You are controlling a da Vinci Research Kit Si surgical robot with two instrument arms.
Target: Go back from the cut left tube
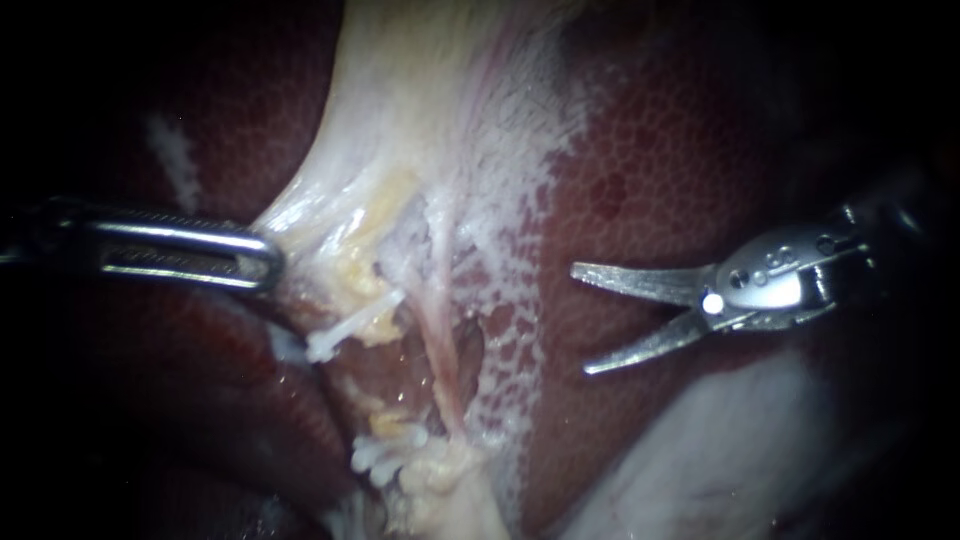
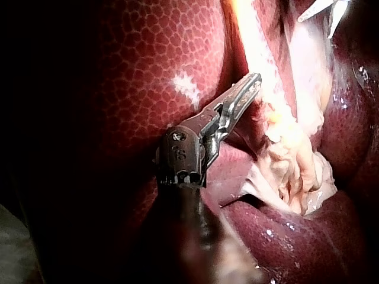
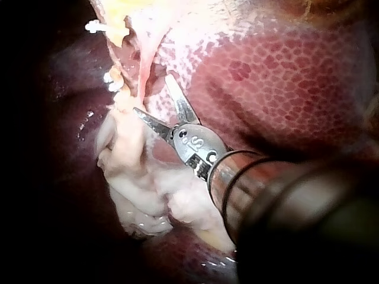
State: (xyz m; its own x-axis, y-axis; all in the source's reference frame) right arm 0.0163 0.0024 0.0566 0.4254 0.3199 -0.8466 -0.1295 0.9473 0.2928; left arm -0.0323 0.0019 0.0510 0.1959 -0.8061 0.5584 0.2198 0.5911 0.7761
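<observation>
The left tube is cut in two. One stump carries a white clip; the other stump, lower down, carries white clips. Beside them a thin pink tube runs whole. My right instrument has two blades standing open, off to the right of the tubes over the liver and touching nothing. In the right wrist view its blades gape just short of the pale strand, with the clips ahead. My left instrument is shut on the edge of the pale gallbladder tissue, holding it taut.
Dark red liver lies on both sides of the pale tissue. A pale fatty mass lies below my right instrument and shows under its shaft. The right instrument's blade tips show beyond my left instrument's jaws.
</observation>
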